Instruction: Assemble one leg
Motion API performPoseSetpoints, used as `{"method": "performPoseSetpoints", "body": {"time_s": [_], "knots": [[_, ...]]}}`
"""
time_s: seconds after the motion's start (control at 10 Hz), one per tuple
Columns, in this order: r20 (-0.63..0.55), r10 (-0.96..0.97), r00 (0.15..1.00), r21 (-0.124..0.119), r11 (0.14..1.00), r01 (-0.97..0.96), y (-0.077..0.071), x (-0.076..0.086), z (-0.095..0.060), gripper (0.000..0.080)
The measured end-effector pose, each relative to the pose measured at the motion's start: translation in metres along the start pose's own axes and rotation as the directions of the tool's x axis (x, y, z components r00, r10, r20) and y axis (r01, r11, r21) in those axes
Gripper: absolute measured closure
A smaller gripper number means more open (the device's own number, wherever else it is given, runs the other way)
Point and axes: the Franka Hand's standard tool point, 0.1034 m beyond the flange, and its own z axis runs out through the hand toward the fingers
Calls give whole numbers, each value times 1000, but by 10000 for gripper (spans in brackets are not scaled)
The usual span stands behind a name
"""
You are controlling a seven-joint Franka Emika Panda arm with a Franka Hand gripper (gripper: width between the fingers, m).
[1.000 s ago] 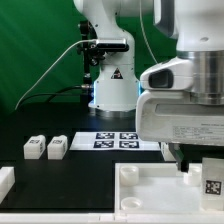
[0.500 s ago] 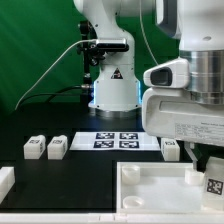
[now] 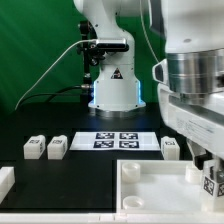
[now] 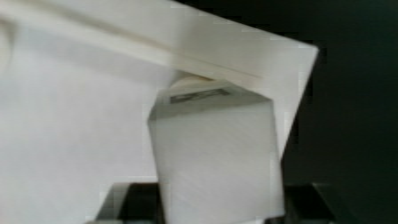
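My gripper (image 3: 209, 176) is at the exterior view's right, shut on a white leg (image 3: 212, 186) whose black-and-white marker faces the camera. It holds the leg upright over the right front corner of the large white tray-like piece (image 3: 150, 192). In the wrist view the leg (image 4: 222, 150) stands between my dark fingers (image 4: 139, 203), with the white piece (image 4: 89, 100) behind it and a corner socket just past the leg's far end. I cannot tell whether the leg touches the piece. Two more legs (image 3: 34, 148) (image 3: 57, 148) lie at the left, and another (image 3: 171, 148) is beside my gripper.
The marker board (image 3: 118, 140) lies at the middle of the black table. The robot base (image 3: 110, 85) stands behind it with a cable looping to the left. A white part (image 3: 5, 182) sits at the front left edge.
My wrist has turned, still holding the leg. The leg lying beside the marker board has come fully into view.
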Motion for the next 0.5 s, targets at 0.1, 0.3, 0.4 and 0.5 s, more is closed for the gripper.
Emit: {"method": "performPoseSetpoints", "body": {"time_s": [0.1, 0.3, 0.4, 0.5], "knots": [[29, 126, 992, 8, 992, -126, 1, -1, 0, 501], [49, 392, 919, 22, 919, -393, 1, -4, -3, 501], [50, 456, 888, 17, 889, -458, 2, -3, -3, 501], [48, 473, 880, 13, 881, -474, 2, -1, -3, 501]]}}
